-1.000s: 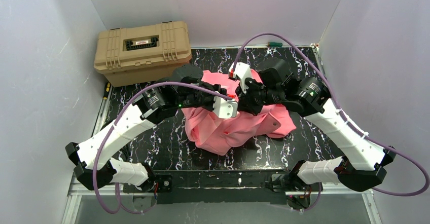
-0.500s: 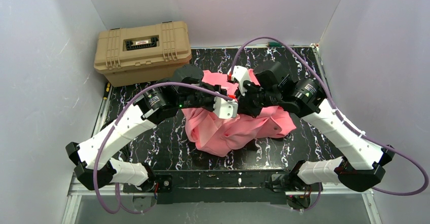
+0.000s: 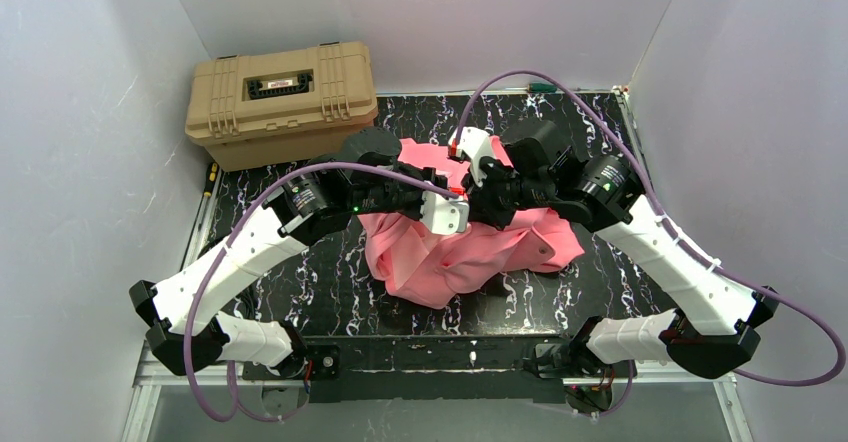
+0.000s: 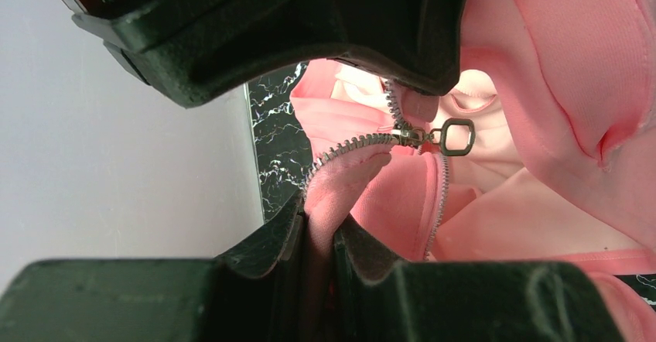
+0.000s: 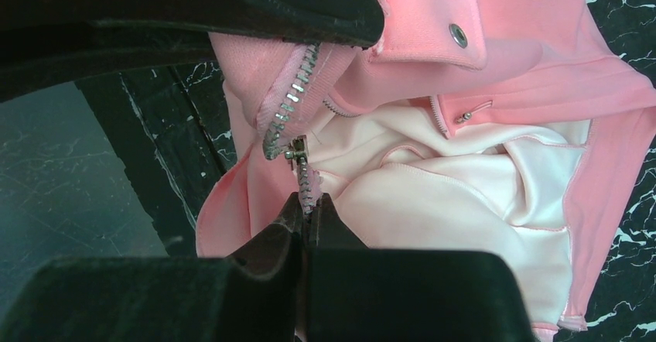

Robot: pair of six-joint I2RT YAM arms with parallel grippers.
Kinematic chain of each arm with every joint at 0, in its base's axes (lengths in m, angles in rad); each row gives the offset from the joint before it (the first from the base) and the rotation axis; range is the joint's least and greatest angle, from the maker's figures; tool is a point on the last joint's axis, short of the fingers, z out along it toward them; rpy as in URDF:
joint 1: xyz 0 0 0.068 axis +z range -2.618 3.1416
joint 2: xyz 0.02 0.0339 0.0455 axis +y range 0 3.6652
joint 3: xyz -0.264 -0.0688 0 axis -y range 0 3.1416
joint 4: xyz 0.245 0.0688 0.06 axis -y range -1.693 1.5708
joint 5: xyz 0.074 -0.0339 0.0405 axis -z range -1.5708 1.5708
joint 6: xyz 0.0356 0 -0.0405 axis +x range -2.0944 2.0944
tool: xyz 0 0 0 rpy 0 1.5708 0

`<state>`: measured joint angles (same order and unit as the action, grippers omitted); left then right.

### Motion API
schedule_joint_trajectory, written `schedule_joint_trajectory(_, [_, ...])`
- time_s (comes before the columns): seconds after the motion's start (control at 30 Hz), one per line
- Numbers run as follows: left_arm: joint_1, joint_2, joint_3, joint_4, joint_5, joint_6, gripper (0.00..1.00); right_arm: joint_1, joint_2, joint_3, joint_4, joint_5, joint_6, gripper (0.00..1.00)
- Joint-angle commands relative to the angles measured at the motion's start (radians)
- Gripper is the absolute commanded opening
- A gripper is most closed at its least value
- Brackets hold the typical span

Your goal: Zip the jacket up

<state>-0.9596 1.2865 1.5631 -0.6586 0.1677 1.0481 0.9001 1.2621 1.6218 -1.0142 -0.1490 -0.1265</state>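
Note:
The salmon-pink jacket (image 3: 470, 252) lies bunched in the middle of the black marbled table (image 3: 300, 272). Both grippers meet over its upper part. My left gripper (image 4: 317, 230) is shut on a fold of the jacket's front edge just below the zipper slider (image 4: 408, 135), whose ring pull (image 4: 458, 136) hangs free. My right gripper (image 5: 311, 206) is shut on the other zipper edge, with the metal teeth (image 5: 286, 117) running up from its tips. The pale pink lining (image 5: 433, 195) and a pocket snap (image 5: 458, 35) show beside them. From above, the left gripper (image 3: 462, 205) and right gripper (image 3: 483, 194) nearly touch.
A tan hard case (image 3: 282, 97) stands at the back left corner. White walls close in on three sides. A small green-handled tool (image 3: 540, 87) lies at the back edge, and purple cables arc over both arms.
The right arm has barely moved. The left arm has stayed put. Both grips are unchanged.

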Motion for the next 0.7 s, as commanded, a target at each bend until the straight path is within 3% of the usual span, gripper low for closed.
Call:
schedule_joint_trajectory(0.0, [-0.006,-0.036,-0.001,0.022,0.003,0.013,0.00,0.006,-0.028,0.054,0.059,-0.010,0.014,0.01])
schedule_joint_trajectory(0.67, [-0.009,-0.033,-0.005,0.024,0.001,0.016,0.00,0.006,-0.052,0.012,0.068,-0.023,0.020,0.01])
